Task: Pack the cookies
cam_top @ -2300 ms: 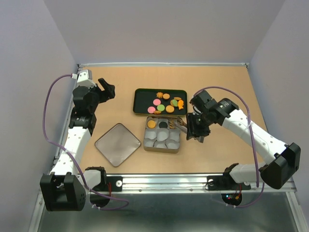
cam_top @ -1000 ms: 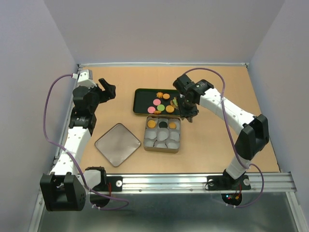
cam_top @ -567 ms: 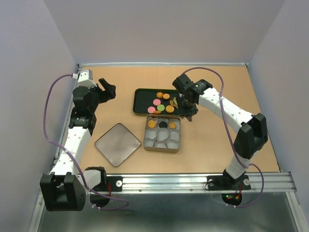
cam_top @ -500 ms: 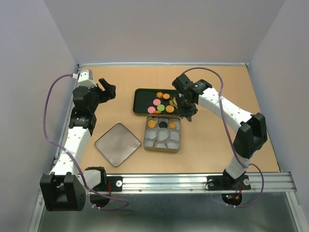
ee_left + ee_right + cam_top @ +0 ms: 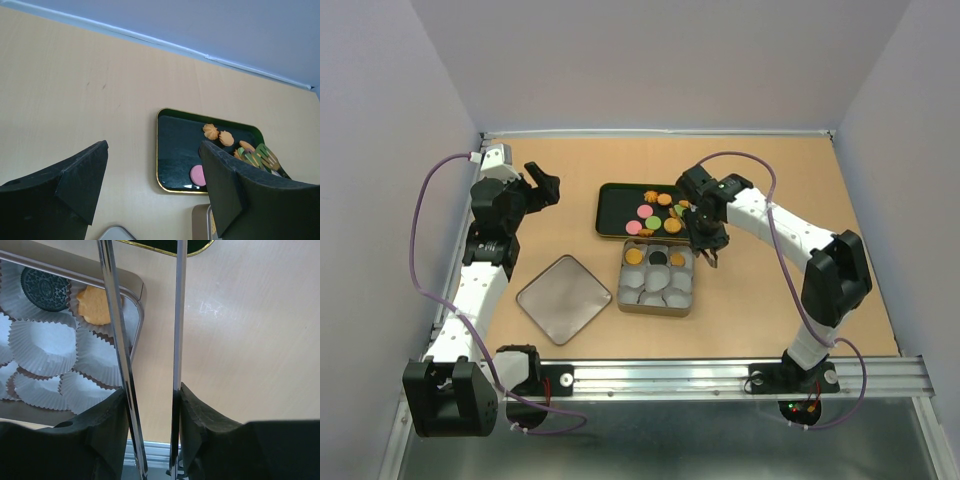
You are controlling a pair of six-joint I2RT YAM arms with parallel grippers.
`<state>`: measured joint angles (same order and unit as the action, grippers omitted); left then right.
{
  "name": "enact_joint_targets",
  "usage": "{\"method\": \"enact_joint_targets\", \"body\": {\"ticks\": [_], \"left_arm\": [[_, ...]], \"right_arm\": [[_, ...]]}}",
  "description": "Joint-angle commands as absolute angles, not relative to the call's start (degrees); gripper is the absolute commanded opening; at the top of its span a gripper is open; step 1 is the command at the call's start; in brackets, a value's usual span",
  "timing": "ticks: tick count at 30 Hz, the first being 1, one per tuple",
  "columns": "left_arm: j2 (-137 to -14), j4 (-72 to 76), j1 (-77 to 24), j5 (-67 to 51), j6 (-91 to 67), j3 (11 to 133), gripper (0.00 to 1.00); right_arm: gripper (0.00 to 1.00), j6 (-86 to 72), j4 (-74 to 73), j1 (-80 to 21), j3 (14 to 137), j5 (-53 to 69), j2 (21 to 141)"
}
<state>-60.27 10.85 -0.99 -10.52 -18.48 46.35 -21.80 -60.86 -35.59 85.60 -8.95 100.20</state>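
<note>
The cookies (image 5: 657, 212) lie loose in a dark green tray (image 5: 610, 192); some also show in the left wrist view (image 5: 212, 131). A tin (image 5: 624, 296) of white paper cups holds an orange cookie (image 5: 634, 256), a black one (image 5: 44, 285) and another orange one (image 5: 100, 305). My right gripper (image 5: 706, 238) hovers at the tin's far right corner, shut on metal tongs (image 5: 177, 315) with green tips (image 5: 261, 157). The tips are out of the right wrist view (image 5: 150, 400), so I cannot tell if they hold a cookie. My left gripper (image 5: 542, 187) is open and empty, far left of the tray (image 5: 153, 147).
The tin's grey square lid (image 5: 564, 297) lies to the left of the tin. White walls close in the table at the back and sides. A metal rail (image 5: 720, 378) runs along the near edge.
My right gripper went with the tongs from the tin's right side up to the tray's right end, then back a little toward the tin's far right corner. The left arm has not moved.
</note>
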Motion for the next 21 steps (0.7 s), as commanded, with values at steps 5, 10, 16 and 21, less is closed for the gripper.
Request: {"method": "enact_joint_targets", "body": {"ticks": [5, 10, 16, 21], "left_arm": [[-59.77, 12.75, -0.79, -11.16, -18.28, 46.58, 0.85], [-59.50, 12.74, -0.79, -11.16, -18.19, 46.41, 0.85], [-59.06, 12.48, -0.79, -10.81, -18.02, 46.32, 0.85], [-58.97, 12.57, -0.79, -10.55, -18.10, 46.32, 0.85]], "right_arm": [[0.46, -22.15, -59.41, -34.37, 83.06, -9.32, 97.47], [0.46, -22.32, -58.54, -33.84, 82.79, -6.07, 98.17], [0.46, -21.97, -57.04, -32.17, 82.97, -1.15, 100.19], [0.43, -21.45, -56.51, -31.03, 83.49, -0.53, 101.60]]}}
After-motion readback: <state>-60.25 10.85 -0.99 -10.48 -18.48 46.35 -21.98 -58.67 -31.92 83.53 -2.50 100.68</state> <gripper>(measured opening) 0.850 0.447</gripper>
